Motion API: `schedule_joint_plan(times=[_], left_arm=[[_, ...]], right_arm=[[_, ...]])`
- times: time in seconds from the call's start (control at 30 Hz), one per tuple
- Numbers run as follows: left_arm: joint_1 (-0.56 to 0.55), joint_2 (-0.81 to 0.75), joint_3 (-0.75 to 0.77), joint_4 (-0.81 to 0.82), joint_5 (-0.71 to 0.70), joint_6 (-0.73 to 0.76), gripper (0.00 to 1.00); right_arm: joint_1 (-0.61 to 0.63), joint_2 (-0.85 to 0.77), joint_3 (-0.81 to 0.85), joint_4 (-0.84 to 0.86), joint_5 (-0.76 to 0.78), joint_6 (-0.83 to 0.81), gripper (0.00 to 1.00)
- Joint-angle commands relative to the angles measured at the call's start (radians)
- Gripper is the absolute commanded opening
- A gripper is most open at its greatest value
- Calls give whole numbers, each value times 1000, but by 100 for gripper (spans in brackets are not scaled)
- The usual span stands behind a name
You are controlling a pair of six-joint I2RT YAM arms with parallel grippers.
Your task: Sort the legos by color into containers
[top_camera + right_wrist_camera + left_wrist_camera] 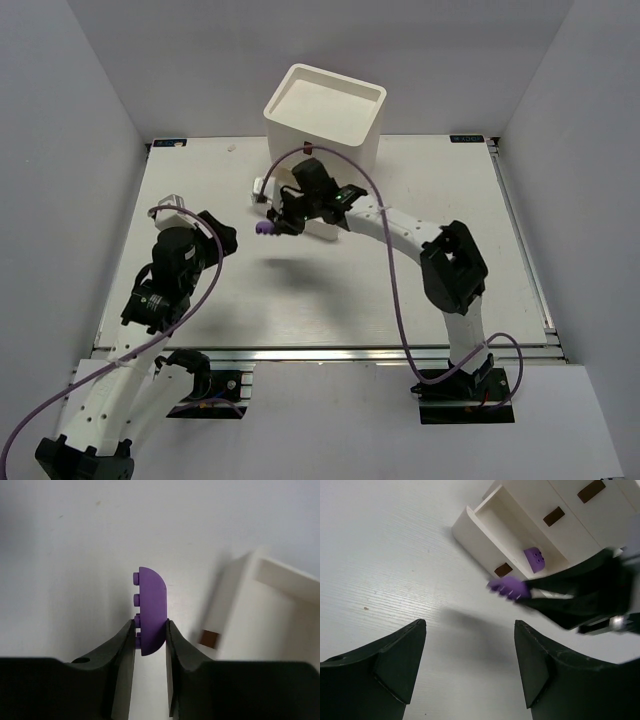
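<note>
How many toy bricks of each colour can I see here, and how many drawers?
Purple studded plastic bricks: 2, the held brick in the right end effector and the loose brick in the open bottom drawer
White plastic drawers with brown pulls: 3
Total: 5

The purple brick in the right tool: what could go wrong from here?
The right tool pinches the purple brick only at one end, so it may twist or slip out. The open drawer lies off to the side; the brick could strike its front wall or fall beside it. The left tool is close, so the arms might touch.
</note>
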Motion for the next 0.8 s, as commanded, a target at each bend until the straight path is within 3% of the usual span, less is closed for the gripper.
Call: schedule_joint_plan(times=[0.0,0.2,0.27,0.3,0.33,0.4,0.47,0.5,0.6,0.63,0.67,0.77], left_arm=[[1,20,-27,79,42,-26,81],[1,130,-53,190,114,-35,80],[1,172,-52,234,150,-35,80],[1,193,-50,251,159,-35,80],[1,238,-47,281,182,-33,80],[1,287,-43,309,207,-35,80],[1,359,-39,357,255,-36,70],[1,411,-38,395,301,-38,50],[1,492,-30,453,358,-44,26],[1,522,-26,476,374,-50,16],[1,577,-9,483,389,-56,11],[1,682,28,525,435,-93,10]], right_arm=[[-64,-96,49,85,114,90,0],[-127,-93,-3,110,292,17,3],[-142,-68,-5,116,330,-9,16],[-150,-57,3,111,338,-12,28],[-161,-33,13,90,343,-15,47],[-169,-13,68,62,335,-14,60],[-186,1,114,24,303,-5,66],[-199,-5,124,13,270,4,66],[-212,-33,141,-1,210,20,65],[-222,-54,150,-16,123,23,63],[-230,-68,159,-28,83,26,62],[-259,-137,187,-73,-91,0,59]])
